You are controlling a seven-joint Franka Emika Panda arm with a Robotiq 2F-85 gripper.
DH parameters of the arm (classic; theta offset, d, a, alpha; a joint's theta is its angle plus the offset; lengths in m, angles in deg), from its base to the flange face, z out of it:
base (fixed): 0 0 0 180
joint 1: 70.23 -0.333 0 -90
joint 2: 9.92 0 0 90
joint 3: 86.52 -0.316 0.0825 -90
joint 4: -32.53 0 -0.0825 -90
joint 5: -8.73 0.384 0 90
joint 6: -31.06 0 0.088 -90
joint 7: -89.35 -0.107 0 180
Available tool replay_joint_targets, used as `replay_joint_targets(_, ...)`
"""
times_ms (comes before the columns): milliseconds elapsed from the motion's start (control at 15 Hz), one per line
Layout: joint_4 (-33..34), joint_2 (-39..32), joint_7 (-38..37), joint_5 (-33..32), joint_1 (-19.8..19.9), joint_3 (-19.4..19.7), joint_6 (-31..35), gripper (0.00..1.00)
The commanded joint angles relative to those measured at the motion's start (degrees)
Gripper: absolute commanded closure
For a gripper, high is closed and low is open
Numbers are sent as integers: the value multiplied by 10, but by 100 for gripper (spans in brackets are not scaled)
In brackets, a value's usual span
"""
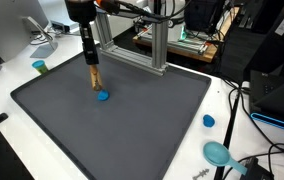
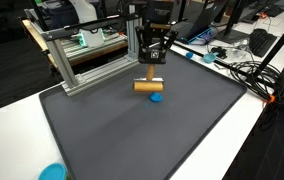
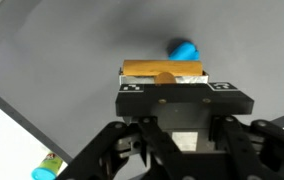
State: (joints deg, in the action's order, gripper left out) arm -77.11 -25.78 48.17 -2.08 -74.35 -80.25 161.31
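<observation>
The pincer (image 2: pixel 150 74) is clamped on a tan wooden cylinder (image 2: pixel 140 87), held level and low at the grey mat (image 2: pixel 112 130). A small blue piece (image 2: pixel 156 98) lies just beside it.

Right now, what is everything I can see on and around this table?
wooden roller: one, tan, in the gripper over the mat
small blue piece: one, blue, on the mat beside the roller
mat: one, dark grey, on the table
table: one, white, under the mat
cap: one, blue, on the table off the mat
spoon: one, teal, table corner
frame: one, silver, behind the mat
cables: several, black, table edge
gripper: one, black, shut on the wooden roller
</observation>
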Motion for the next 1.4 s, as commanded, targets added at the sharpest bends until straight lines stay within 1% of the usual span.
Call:
replay_joint_targets(0, 0, 13, -60, -22, -12, 4, -35, 78)
replay_joint_targets(267, 4, 16, -47, 4, -3, -7, -44, 78)
replay_joint_targets(333, 13, 11, -74, -10, -7, 1, -64, 78)
replay_joint_targets(400, 5, 1, -49, -4, -2, -6, -35, 78)
replay_joint_targets(467, 5, 1, -50, -4, -2, -6, -38, 53)
replay_joint_targets(533, 5, 0, -50, -4, -2, -6, -38, 53)
replay_joint_targets(600, 5, -2, -50, -4, -2, -6, -38, 78)
replay_joint_targets(667, 5, -10, -100, 9, -7, -5, -18, 78)
replay_joint_targets(733, 11, -18, -125, 38, -7, -11, -20, 78)
replay_joint_targets(933, 9, -21, -179, 86, -5, -18, -6, 78)
replay_joint_targets(1067, -1, -15, -218, 103, -8, -18, 29, 78)
replay_joint_targets(1200, -3, -5, -267, 99, -14, -13, 49, 78)
replay_joint_targets(1333, 1, -5, -327, 58, -27, -1, 63, 78)
